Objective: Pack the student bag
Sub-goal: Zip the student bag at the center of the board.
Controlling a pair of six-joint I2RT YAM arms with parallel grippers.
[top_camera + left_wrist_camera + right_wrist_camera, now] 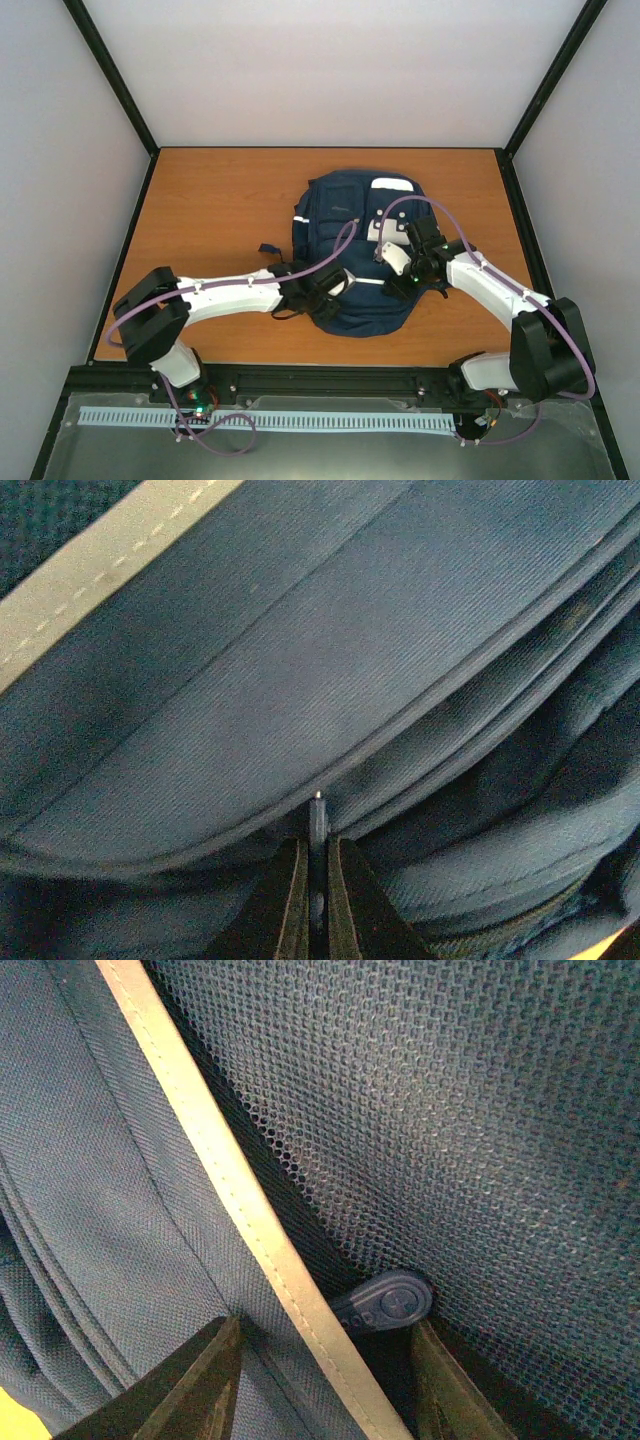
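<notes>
The student bag (340,210), navy with white stripes, lies flat in the middle of the table. My left gripper (333,283) rests on its near left side. In the left wrist view that gripper (317,855) is shut on a thin dark tab (317,820) at a seam of the bag (300,680); it looks like a zip pull seen edge-on. My right gripper (402,272) sits on the near right part. In the right wrist view it (325,1380) is open, straddling a white stripe (230,1190) and a dark rubber zip pull (385,1305) beside the mesh panel (450,1110).
The orange wooden table (220,220) is boxed in by white walls and black frame rails. A small dark strap end (268,248) pokes out at the bag's left side. Purple cables loop over both arms above the bag.
</notes>
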